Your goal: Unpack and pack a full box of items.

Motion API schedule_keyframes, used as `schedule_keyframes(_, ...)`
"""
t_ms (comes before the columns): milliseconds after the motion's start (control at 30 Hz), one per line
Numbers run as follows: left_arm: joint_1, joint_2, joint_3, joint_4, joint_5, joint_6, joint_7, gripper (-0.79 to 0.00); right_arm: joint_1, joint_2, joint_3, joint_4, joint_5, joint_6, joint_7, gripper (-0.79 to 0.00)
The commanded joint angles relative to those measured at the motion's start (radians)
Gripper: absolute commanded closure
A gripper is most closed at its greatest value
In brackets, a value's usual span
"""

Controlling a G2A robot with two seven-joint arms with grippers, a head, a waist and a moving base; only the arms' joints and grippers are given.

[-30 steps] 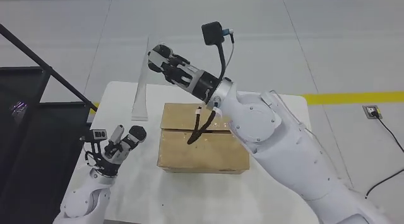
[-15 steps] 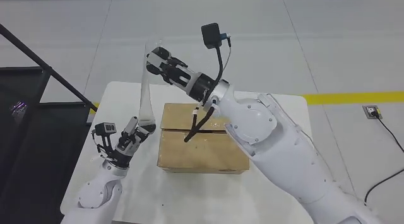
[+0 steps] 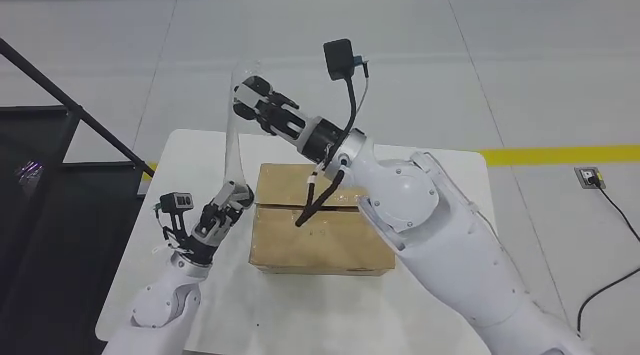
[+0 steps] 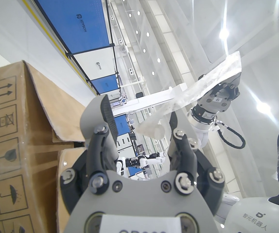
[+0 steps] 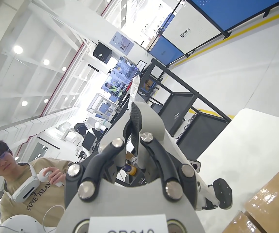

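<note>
Hanging clear bag (image 3: 234, 140) beside cardboard box (image 3: 325, 240)

Cardboard box (image 4: 39, 93) side showing printed handling pictograms — up-arrows, wine glass, umbrella with caption beneath; blue wall panels (image 4: 81, 22) carrying white logo print.

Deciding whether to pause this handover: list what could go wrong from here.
1. The right gripper pinches the long clear plastic bag near its upper end; the limp bag might slip.
2. The left gripper is open at the bag's lower end; closing may catch only a corner.
3. That gripper is close beside the cardboard box and could nudge it.
</note>
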Motion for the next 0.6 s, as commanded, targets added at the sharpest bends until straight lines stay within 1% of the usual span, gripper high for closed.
schedule_keyframes(0, -0.004, -0.001, 0.000, 0.006, -0.007, 0.002, -0.007, -0.394, -0.003, -0.002, 0.004, -0.002, -0.005, 0.002, 0.003, 0.000)
schedule_keyframes(33, -0.005, -0.001, 0.000, 0.008, -0.010, 0.004, -0.011, -0.382, -0.005, -0.003, 0.006, -0.005, -0.006, 0.002, 0.003, 0.000)
schedule_keyframes(133, -0.007, -0.001, -0.001, 0.016, -0.019, 0.013, -0.025, -0.299, -0.014, -0.006, 0.013, -0.011, -0.015, 0.005, -0.005, 0.000)
schedule_keyframes(200, -0.008, -0.002, -0.003, 0.020, -0.024, 0.015, -0.033, -0.200, -0.020, -0.008, 0.017, -0.015, -0.019, 0.010, -0.010, 0.000)
schedule_keyframes(267, -0.008, -0.002, -0.006, 0.026, -0.026, 0.016, -0.036, -0.197, -0.025, -0.010, 0.022, -0.016, -0.025, 0.018, -0.017, 0.000)
schedule_keyframes(400, -0.008, -0.001, -0.016, 0.033, -0.034, 0.020, -0.040, -0.219, -0.033, -0.014, 0.028, -0.019, -0.028, 0.028, -0.014, 0.000)
schedule_keyframes(500, -0.010, -0.001, -0.025, 0.038, -0.042, 0.025, -0.044, -0.212, -0.039, -0.017, 0.035, -0.021, -0.031, 0.036, -0.012, 0.000)
schedule_keyframes(567, -0.010, -0.001, -0.030, 0.041, -0.043, 0.027, -0.046, -0.194, -0.046, -0.018, 0.041, -0.026, -0.033, 0.043, -0.013, 0.000)
